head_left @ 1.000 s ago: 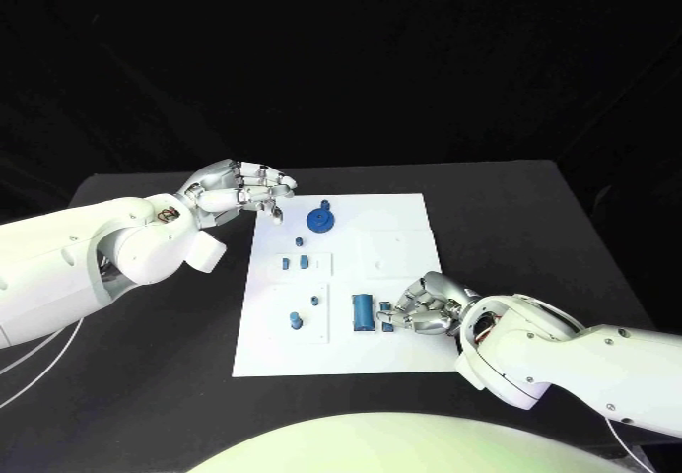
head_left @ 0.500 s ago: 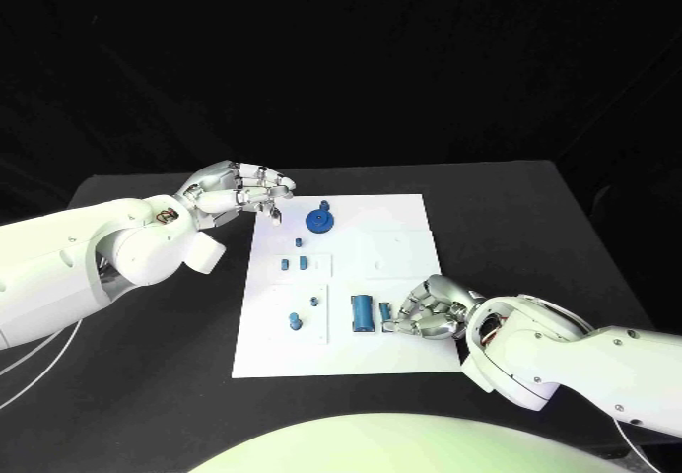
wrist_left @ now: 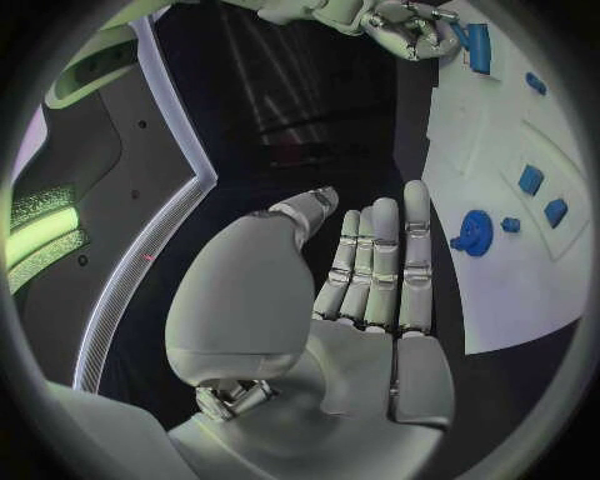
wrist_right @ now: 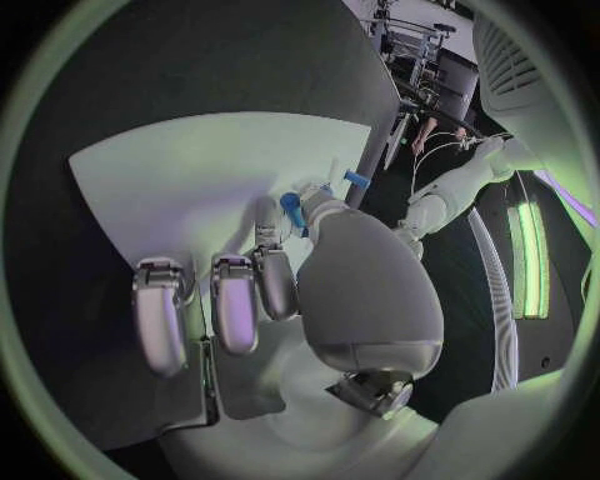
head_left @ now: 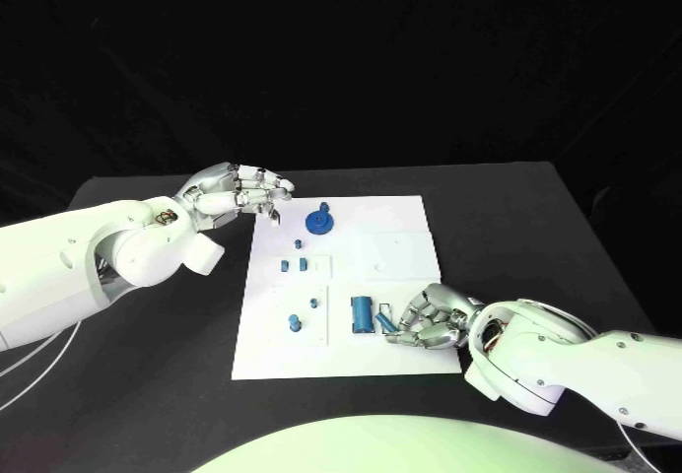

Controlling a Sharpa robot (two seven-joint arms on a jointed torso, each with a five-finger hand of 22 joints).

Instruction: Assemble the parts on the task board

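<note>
The white task board (head_left: 391, 251) lies mid-table. On it are a blue gear (head_left: 321, 221) at the far end, a blue cylinder (head_left: 364, 313) near the front, and several small blue pieces (head_left: 295, 263) on the left half. My right hand (head_left: 430, 317) hovers over the board's near right part, fingers curled. It pinches a small blue piece (head_left: 386, 322), tilted, just right of the cylinder; the right wrist view shows this piece (wrist_right: 291, 208) between thumb and fingertip. My left hand (head_left: 238, 191) hovers at the board's far left corner, fingers partly open, holding nothing.
The black table (head_left: 157, 325) surrounds the board. The left wrist view shows the gear (wrist_left: 475, 231) and small pieces (wrist_left: 531, 180) on the board, with the right hand (wrist_left: 400, 22) beyond. The board's far right quarter (head_left: 398, 222) is bare.
My right hand has slid toward the board's near edge, and the small blue piece beside the cylinder has tilted and shifted with it. The left hand has stayed put.
</note>
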